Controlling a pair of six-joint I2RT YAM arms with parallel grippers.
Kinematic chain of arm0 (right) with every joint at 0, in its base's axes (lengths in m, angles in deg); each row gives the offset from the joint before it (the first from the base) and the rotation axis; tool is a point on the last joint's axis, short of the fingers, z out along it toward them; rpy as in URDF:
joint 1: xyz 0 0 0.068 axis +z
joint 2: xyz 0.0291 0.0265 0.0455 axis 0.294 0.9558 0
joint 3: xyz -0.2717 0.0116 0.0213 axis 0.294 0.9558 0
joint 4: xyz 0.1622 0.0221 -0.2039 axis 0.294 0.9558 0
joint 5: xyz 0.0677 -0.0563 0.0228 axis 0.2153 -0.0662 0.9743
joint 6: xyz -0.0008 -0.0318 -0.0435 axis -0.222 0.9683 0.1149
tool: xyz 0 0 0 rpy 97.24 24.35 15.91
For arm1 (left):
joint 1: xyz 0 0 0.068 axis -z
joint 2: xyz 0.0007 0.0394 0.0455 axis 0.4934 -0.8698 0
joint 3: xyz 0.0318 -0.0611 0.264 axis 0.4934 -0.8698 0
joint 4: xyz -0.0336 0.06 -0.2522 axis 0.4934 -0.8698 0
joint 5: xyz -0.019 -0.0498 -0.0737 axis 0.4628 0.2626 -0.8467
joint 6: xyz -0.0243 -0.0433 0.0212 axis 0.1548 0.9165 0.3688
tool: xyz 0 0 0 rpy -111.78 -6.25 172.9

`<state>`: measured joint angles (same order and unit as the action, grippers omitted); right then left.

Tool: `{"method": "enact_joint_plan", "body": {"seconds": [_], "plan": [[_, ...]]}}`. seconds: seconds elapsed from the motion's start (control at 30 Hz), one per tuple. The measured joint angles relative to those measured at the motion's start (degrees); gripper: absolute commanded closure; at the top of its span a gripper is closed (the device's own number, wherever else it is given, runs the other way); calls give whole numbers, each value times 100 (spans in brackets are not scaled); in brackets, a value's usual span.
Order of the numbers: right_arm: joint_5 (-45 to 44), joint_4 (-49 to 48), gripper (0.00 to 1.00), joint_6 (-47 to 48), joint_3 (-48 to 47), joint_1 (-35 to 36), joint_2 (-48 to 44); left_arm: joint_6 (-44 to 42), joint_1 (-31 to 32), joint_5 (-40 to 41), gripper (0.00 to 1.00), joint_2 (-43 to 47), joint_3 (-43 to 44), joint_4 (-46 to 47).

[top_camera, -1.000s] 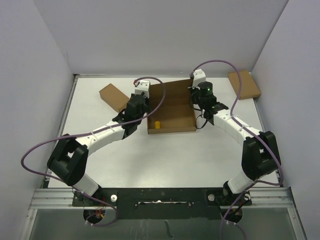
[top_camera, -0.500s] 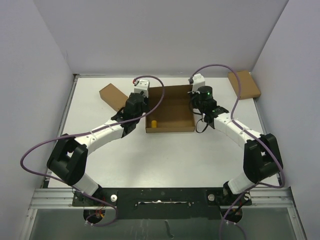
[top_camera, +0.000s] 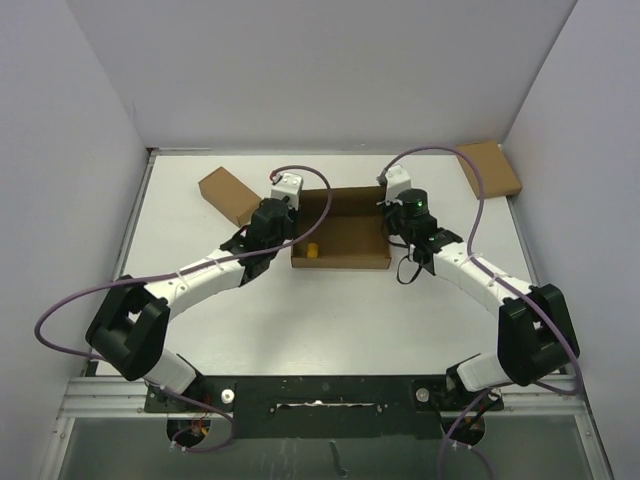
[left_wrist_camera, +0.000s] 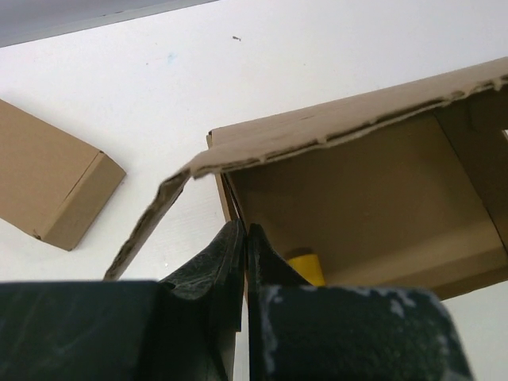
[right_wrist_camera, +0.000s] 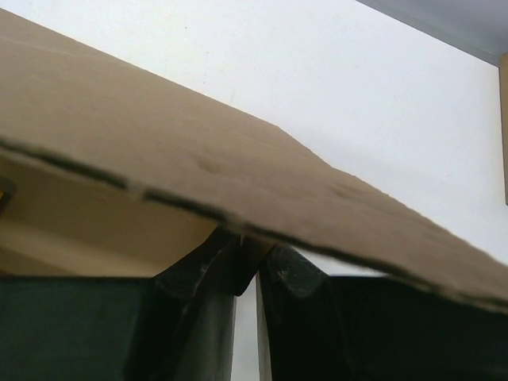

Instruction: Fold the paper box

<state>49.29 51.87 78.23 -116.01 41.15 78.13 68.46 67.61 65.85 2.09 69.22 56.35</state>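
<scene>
"Box (top_camera: 345, 230) status?"
"Centre of the tabletop (top_camera: 330, 310): brown tray, walls up, top open, left flap loose, edges ragged."
"Holding it?"
"Left pincer (left_wrist_camera: 242, 230) is pressed shut at the left wall. Right pincer (right_wrist_camera: 248, 248) is narrow under the right flap; grip unclear."
"Step?"
"Shaping the sides, I'd say. Next needs those flaps tucked inward, squarely."
</scene>
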Motion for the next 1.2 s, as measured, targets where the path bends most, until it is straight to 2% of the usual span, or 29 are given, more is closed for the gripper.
{"method": "enact_joint_plan", "body": {"seconds": [0.17, 0.4, 0.5, 0.73, 0.87, 1.0, 1.1, 1.2], "plan": [[96, 146, 78, 131, 144, 11, -175, -96, 118, 59, 100, 81, -162, -2], [466, 675, 48, 664, 428, 105, -634, -125, 234, 109, 100, 81, -184, -4], [632, 946, 38, 907, 490, 68, -901, -122, 267, 109, 100, 81, -184, -4], [1475, 1600, 17, 1458, 487, -610, -1333, -120, 326, 103, 100, 81, -184, -42], [2057, 2118, 15, 1947, 487, -1145, -1554, -118, 339, 105, 100, 81, -184, -79], [3034, 2750, 15, 2616, 470, -1784, -1851, -109, 343, 103, 100, 81, -184, -101], [3779, 3530, 15, 3209, 177, -2225, -1996, -105, 350, 101, 100, 81, -184, -151], [4398, 4286, 14, 3753, -372, -2339, -2002, -101, 354, 96, 100, 81, -184, -199]]}}
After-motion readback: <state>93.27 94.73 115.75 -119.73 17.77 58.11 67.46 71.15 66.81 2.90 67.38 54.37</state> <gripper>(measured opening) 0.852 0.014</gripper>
